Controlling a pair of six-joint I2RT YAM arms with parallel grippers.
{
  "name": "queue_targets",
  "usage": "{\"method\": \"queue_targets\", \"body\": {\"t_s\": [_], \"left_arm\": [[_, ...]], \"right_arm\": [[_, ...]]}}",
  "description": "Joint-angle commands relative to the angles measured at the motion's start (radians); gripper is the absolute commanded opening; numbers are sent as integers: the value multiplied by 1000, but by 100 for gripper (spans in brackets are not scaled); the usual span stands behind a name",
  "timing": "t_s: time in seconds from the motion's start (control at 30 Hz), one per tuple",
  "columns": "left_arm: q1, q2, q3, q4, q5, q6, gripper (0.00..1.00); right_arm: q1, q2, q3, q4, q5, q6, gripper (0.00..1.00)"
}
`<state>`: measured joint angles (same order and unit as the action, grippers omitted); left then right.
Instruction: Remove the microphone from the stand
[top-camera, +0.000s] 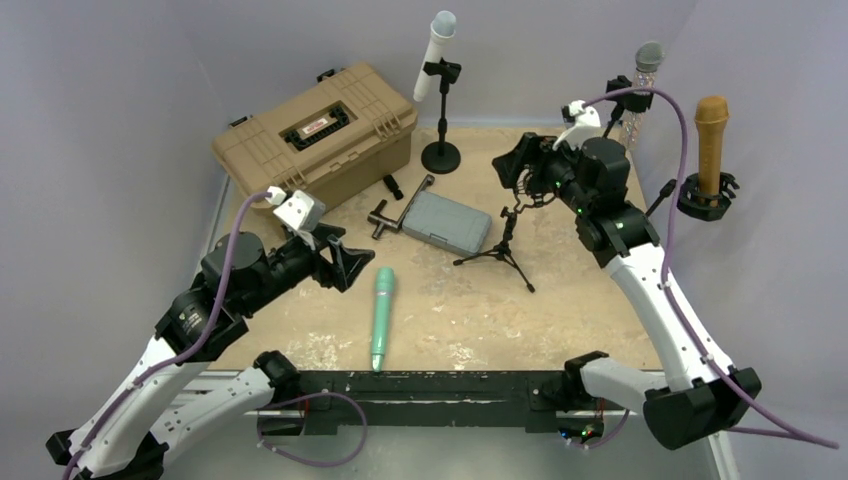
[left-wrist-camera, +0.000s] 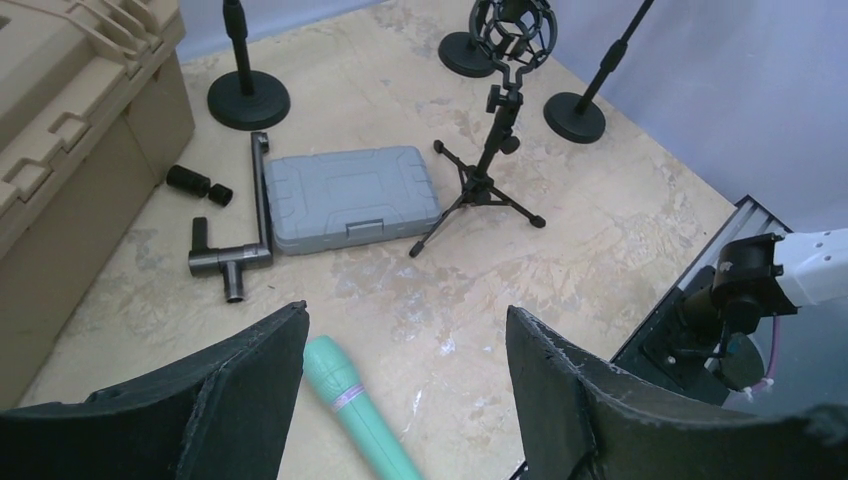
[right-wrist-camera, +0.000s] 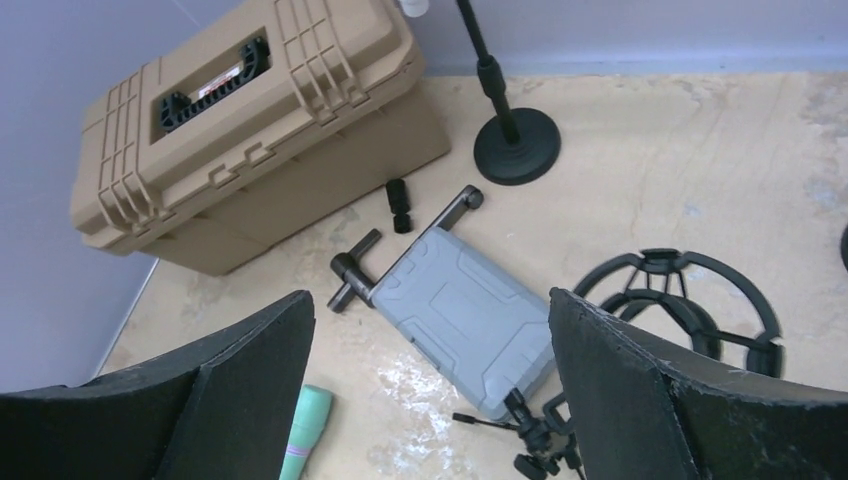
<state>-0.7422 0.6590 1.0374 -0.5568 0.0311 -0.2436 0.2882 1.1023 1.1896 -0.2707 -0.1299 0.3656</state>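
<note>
front rail (top-camera: 430, 385) and both arm bases fill the foreground; just beyond, the green microphone (top-camera: 381, 318) lies flat on the bench (top-camera: 600, 320), one end toward the rail, well apart from the small tripod stand (top-camera: 505, 245) whose ring cradle (right-wrist-camera: 680, 300) sits empty, but the removal is not done yet

left pincer (top-camera: 350, 262) hovers over the microphone's far end, jaws roughly half spread and holding nothing; right pincer (top-camera: 512, 168) hangs close above the cradle, jaws wide and also empty

trouble from here would likely come from a careless move: the microphone is round and unsecured, and a brush from the left fingers (left-wrist-camera: 250, 380) could set it rolling toward the rail and off the bench; the tripod looks light, and the right pincer catching the cradle could tip it onto the grey case (top-camera: 446, 222) beside it

three other microphones, white (top-camera: 437, 55), grey (top-camera: 648, 60) and brown (top-camera: 711, 140), remain in holders at the back and right, one of them still to be taken from its stand
</note>
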Motion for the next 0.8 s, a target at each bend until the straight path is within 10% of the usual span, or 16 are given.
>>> {"method": "queue_targets", "body": {"t_s": [0.0,0.53,0.77], "left_arm": [[-2,-11,-4,24,-59,-6,71],[-2,-38,9,26,16,-39,71],[-2,-53,5,35,48,-50,71]], "right_arm": [[77,28,109,-58,128,-58,84],[86,-35,362,-370,1139,-284,79],[64,-7,382,-311,1181,-361,80]]}}
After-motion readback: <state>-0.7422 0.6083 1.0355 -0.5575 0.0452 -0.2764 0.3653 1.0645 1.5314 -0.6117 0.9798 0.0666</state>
